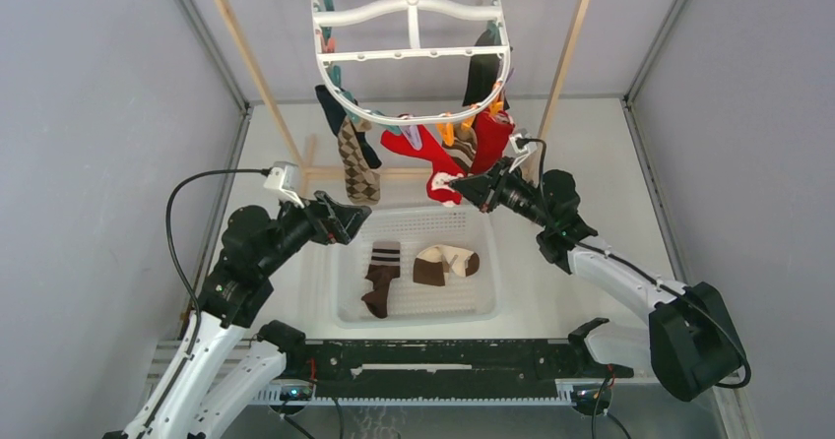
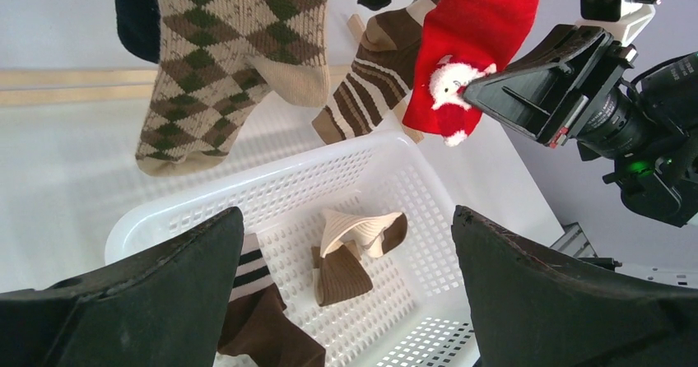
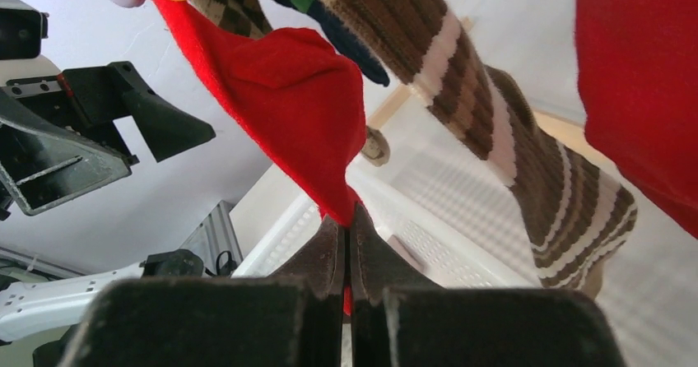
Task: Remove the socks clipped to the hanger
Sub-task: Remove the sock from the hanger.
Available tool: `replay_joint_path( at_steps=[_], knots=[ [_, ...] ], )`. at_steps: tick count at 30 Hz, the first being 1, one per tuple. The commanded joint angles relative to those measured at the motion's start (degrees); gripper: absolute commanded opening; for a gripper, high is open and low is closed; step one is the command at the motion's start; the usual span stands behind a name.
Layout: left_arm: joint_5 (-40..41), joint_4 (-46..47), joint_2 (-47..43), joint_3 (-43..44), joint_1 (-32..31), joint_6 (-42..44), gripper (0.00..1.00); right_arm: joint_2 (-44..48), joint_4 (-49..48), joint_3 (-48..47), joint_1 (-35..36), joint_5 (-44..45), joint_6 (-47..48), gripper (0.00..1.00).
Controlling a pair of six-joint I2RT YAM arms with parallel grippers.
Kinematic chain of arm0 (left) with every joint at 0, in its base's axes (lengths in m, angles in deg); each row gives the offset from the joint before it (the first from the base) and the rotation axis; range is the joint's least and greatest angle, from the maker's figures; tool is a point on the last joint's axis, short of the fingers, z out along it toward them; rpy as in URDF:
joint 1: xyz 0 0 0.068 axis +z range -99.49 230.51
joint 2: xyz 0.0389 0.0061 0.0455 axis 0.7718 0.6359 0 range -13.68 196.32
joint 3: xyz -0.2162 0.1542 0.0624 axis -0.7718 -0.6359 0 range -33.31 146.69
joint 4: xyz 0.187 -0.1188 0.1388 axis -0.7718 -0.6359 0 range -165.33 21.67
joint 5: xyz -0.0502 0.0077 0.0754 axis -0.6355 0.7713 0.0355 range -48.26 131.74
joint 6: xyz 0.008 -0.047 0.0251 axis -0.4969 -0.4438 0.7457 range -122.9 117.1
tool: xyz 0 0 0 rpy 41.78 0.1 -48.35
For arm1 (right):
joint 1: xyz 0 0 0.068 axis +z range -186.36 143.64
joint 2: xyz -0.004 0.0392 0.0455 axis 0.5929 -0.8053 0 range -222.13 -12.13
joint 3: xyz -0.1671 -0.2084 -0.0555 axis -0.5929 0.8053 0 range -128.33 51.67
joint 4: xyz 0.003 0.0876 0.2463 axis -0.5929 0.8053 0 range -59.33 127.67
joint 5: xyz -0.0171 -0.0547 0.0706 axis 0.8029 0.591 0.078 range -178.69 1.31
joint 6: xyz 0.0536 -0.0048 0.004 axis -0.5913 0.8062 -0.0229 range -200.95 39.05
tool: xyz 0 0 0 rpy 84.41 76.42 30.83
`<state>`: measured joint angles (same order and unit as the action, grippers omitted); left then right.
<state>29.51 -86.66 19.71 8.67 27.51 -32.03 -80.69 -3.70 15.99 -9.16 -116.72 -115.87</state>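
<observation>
We find the right gripper (image 3: 347,223) with jaws pressed together, pinching the low tip of the red sock (image 3: 288,95) — it hangs from the hanger (image 1: 414,8) overhead, a striped sock (image 3: 510,137) just right of it. The left gripper (image 2: 346,215) gapes wide, holding nothing — two socks (image 2: 342,272) lie in the basket (image 2: 272,182) beneath it.

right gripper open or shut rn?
Shut on the red sock: the right gripper has its jaws pressed together, with the sock's lower edge pinched between them.
</observation>
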Motion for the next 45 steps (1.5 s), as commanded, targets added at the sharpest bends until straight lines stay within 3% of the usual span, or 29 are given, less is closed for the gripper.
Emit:
replay_joint_path(
  at_steps=[1, 36, 45],
  knots=[
    [-1.0, 2.8, 0.3, -1.0, 0.2, -0.7, 1.00, 2.0, -0.4, 0.1, -2.4, -1.8, 1.0, 0.00],
    [-1.3, 3.3, -0.3, -1.2, -0.1, -1.2, 1.00, 6.0, 0.9, 2.6, -9.8, -5.1, -0.6, 0.00],
    [-0.8, 6.6, 2.3, 1.8, -3.2, -2.4, 1.00, 7.8, 1.8, 3.2, -6.9, -5.5, -1.2, 0.00]
  ],
)
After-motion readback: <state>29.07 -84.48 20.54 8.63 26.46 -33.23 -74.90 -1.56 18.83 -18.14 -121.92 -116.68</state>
